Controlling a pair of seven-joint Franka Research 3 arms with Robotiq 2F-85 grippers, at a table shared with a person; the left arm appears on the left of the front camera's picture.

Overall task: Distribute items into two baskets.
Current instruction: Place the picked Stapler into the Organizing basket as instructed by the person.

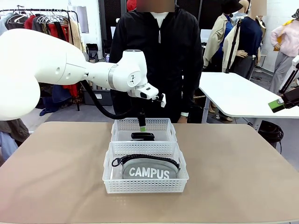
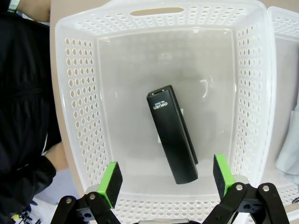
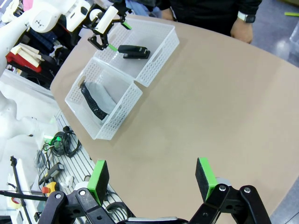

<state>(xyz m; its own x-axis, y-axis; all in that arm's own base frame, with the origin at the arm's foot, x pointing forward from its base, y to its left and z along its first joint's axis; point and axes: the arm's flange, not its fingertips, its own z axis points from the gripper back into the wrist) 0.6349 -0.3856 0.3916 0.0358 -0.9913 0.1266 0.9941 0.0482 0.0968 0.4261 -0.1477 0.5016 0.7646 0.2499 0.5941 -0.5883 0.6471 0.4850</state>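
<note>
**Stapler and Pouch Sorted, One to Each Basket**

Seen lying flat and slantwise on the clear bottom of the far basket (image 1: 143, 125): the black stapler (image 2: 172, 134), untouched. Directly above it, the left gripper (image 2: 166, 179), green pads spread wide and holding nothing, pointed straight down into the basket. In the near basket (image 1: 145, 184), set touching the far one: the grey pouch (image 1: 149, 169) lettered "CAMPUS", black strap curled along its top edge. Off at the table's right side, raised well above the tan table (image 3: 224, 107), the right gripper (image 3: 153, 181), fingers likewise parted and empty. Behind the far basket, a person (image 1: 156, 60) in black, standing at the table's edge.
</note>
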